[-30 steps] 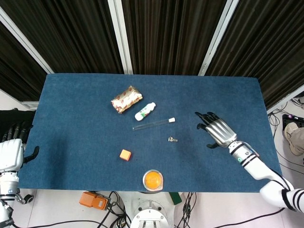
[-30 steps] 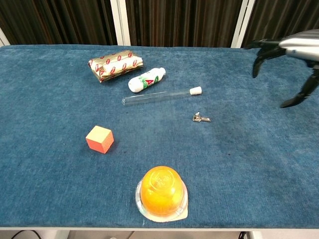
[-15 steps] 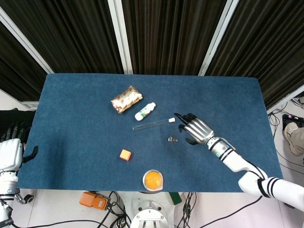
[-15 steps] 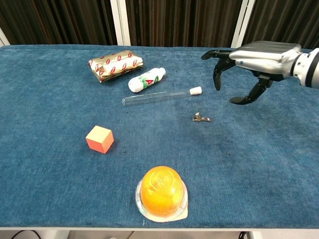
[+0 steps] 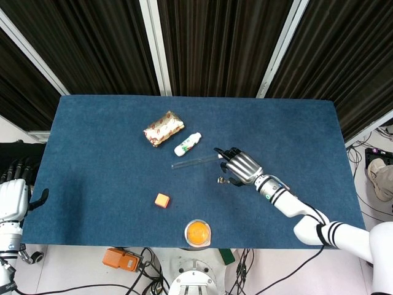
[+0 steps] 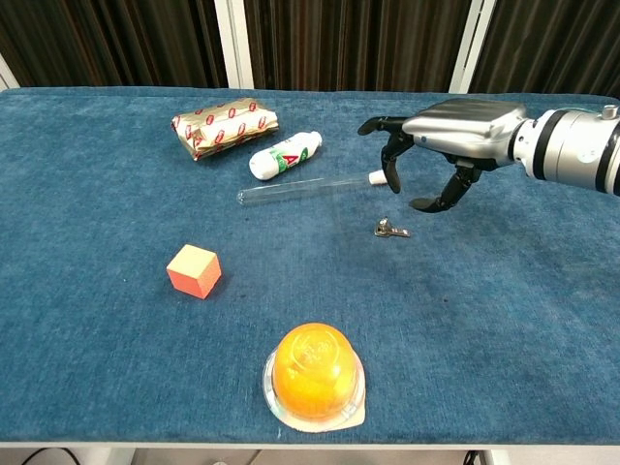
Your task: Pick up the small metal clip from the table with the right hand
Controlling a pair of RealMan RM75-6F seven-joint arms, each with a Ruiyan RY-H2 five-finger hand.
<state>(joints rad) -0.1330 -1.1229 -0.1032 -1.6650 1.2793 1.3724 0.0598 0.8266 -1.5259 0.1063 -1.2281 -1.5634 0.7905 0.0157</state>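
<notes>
Head view: your right hand hovers at the center of the blue table, fingers spread and curled downward, holding nothing. The small metal clip lies on the cloth just at the hand's lower-left edge; contact cannot be told from here. The glass test tube stretches left from under the fingertips. Above it sit the white bottle and the wrapped snack packet. An orange cube lies lower left, an orange jelly cup at the bottom edge. Your left hand waits at the far left, off the table, fingers not clearly shown.

Chest view: your right hand arches above the clip, fingers apart, clear of it. The clip rests right of center, just below the tube's white cap.
</notes>
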